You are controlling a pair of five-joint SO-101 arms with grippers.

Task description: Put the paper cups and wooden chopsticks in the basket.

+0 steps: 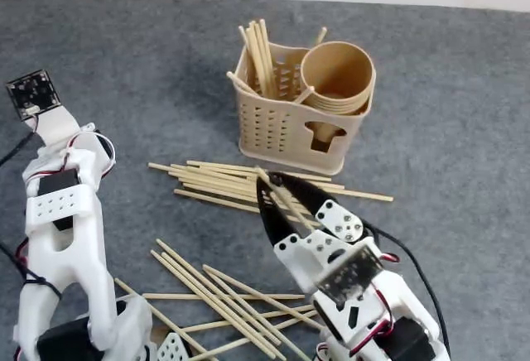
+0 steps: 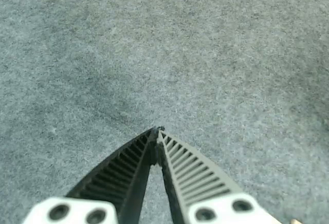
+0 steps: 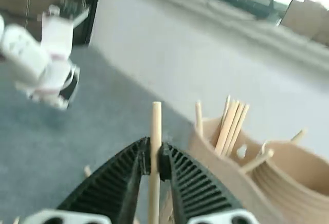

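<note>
Pinching a chopstick (image 3: 155, 126), right fingers (image 3: 126, 172) near basket (image 1: 277, 125), cups (image 1: 335, 75) inside.

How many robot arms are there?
2. The left arm is at the left of the table, away from the basket. The right arm is in front of the basket, holding one chopstick.

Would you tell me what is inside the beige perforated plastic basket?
A stack of tan paper cups fills one compartment; wooden chopsticks stand in the other. The basket walls hide their lower parts.
</note>
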